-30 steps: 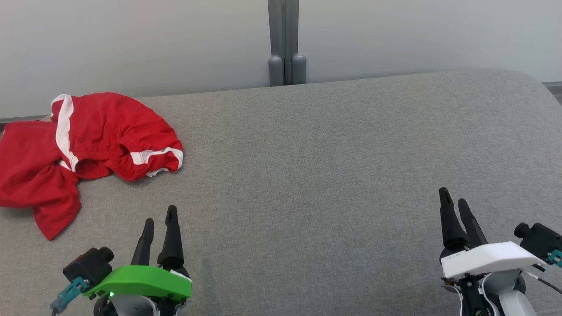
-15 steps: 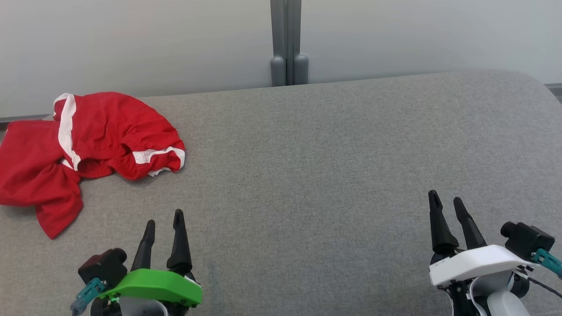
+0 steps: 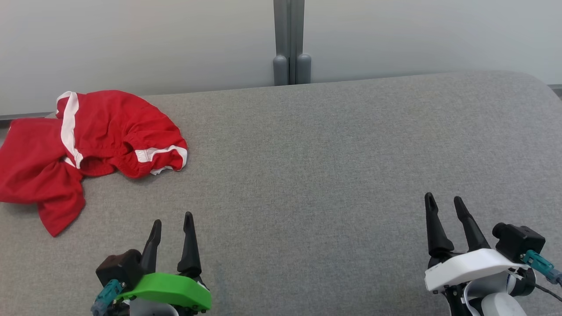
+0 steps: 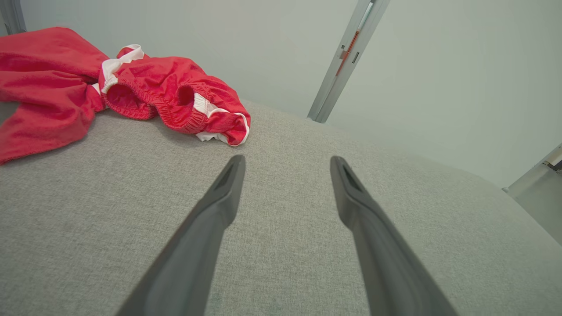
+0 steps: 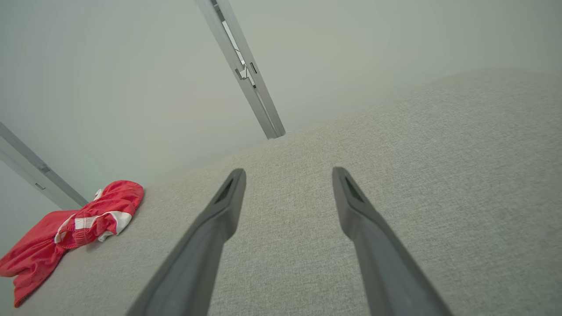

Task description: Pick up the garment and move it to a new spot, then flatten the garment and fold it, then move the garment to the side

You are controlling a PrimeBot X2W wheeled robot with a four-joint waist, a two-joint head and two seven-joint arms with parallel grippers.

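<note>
- The red garment [image 3: 101, 131] lies crumpled on the grey cushion [image 3: 333, 149], well to the left of the grey post [image 3: 291, 44] and a little nearer the robot than it.
- The left gripper [image 3: 172, 218] hovers left of the post and far nearer the robot. Its fingers are spread with nothing between them, and they are clear of the cloth.
- The right gripper [image 3: 443, 197] sits right of the post, just as near the robot. It is likewise spread and empty, and well apart from the garment.
- The step in hand looks like the first reach, since nothing of the pickup is done yet.
- The left arm seems better placed. A good target is the raised, bunched fold with the white band, the part of the heap lying closest to the post.
- The fingers should straddle that ridge from above and close on several layers, stopping short of the cushion's own fabric.
- The cloth is limp, so it needs lifting well clear before it is carried to the bare cushion in front of the post. Otherwise the loose flap farthest from the post may drag.
</note>
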